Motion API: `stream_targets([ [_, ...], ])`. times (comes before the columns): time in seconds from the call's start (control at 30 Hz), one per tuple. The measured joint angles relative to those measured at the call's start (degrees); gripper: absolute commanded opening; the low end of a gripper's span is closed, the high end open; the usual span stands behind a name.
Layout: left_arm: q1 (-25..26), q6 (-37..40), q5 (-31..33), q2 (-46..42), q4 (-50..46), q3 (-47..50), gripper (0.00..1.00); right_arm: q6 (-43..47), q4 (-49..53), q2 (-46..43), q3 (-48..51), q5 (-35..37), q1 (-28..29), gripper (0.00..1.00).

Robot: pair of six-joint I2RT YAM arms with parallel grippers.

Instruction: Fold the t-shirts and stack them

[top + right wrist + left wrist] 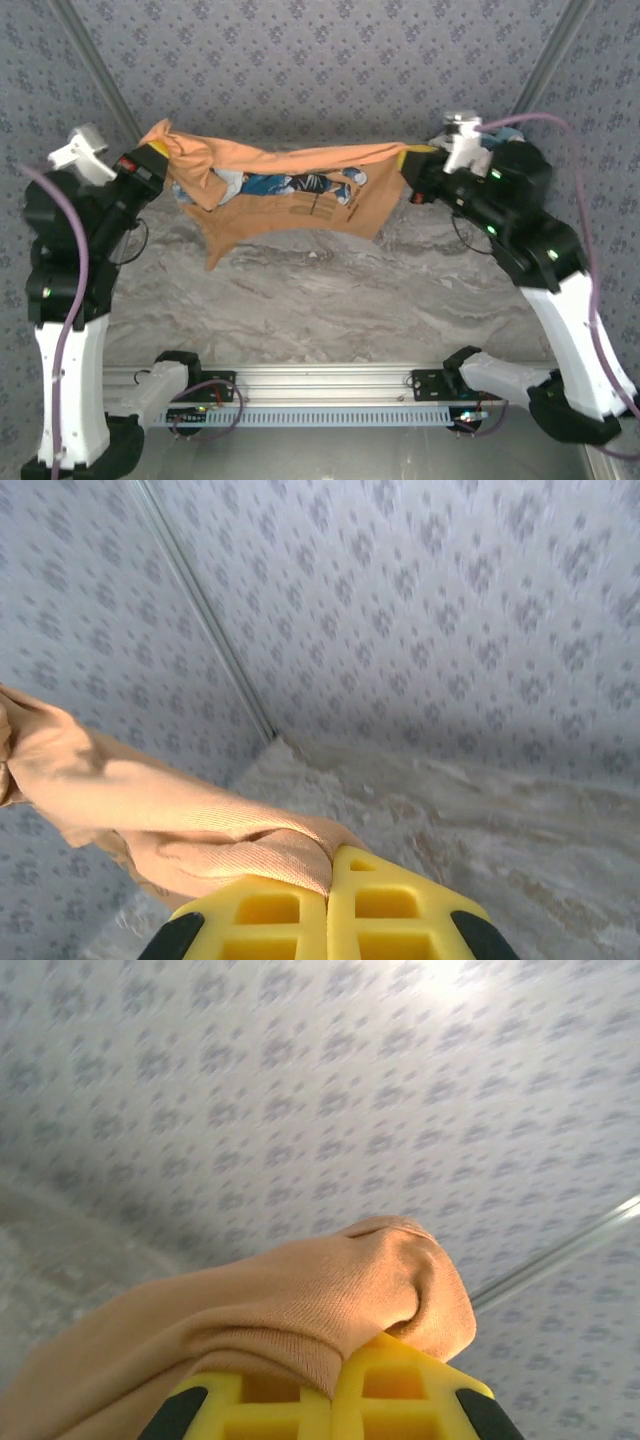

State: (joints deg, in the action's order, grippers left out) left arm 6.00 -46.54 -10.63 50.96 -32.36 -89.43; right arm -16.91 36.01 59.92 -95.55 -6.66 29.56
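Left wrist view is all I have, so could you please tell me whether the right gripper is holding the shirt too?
Observer: Yes, the right gripper is shut on a bunched edge of the shirt.
Operator: Thank you. Is the cloth bundled or stretched out?
Observer: It hangs spread between the right gripper and the left gripper, over the table.
Operator: Which face shows?
Observer: The print faces the top camera.

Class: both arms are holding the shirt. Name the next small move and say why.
The left gripper and right gripper each pinch an end of the shirt, which hangs stretched between them, not laid flat. So, probably: lower both together toward the table to spread it for folding.
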Motion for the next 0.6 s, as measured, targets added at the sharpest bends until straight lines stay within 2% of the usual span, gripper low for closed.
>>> stream_targets([
  [0.1,0.0,-1.09,-0.5,-2.34,2.75,-1.05,0.01,-0.17,-0.44,-4.2,-0.26,0.42,-0.39,0.0],
  [0.2,0.0,-2.89,-0.52,-1.44,5.53,-2.51,0.05,-0.26,-0.98,-4.55,-1.11,1.09,-1.11,0.0],
  [0.3,0.2,-6.14,0.15,2.43,7.28,-2.6,0.05,-1.49,-0.96,-0.66,-1.75,2.1,-4.17,0.0],
  [0.43,2.38,-9.38,2.6,14.62,7.87,-2.99,0.02,-5.75,-1.27,10.34,-1.77,0.85,-12.57,0.0],
  [0.47,2.89,-9.79,2.93,18.6,8.17,-3.02,0.07,-6.75,-1.81,13.57,-1.66,0.61,-14.47,0.0],
  [0.5,3.21,-10.16,2.97,22.6,8.7,-3.02,0.16,-7.5,-2.69,16.83,-1.27,0.33,-15.82,0.0],
  [0.53,3.52,-10.38,2.89,27.32,9.49,-3.15,0.34,-8.22,-3.61,20.7,-0.79,0.13,-17.14,0.04],
  [0.57,3.67,-10.6,2.19,32.87,9.84,-3.69,0.5,-8.96,-4.22,25.0,-0.55,-0.26,-18.4,0.21],
  [0.6,3.76,-10.91,1.16,37.75,9.99,-4.44,0.56,-9.6,-4.7,28.85,-0.48,-0.72,-19.39,0.34],
])
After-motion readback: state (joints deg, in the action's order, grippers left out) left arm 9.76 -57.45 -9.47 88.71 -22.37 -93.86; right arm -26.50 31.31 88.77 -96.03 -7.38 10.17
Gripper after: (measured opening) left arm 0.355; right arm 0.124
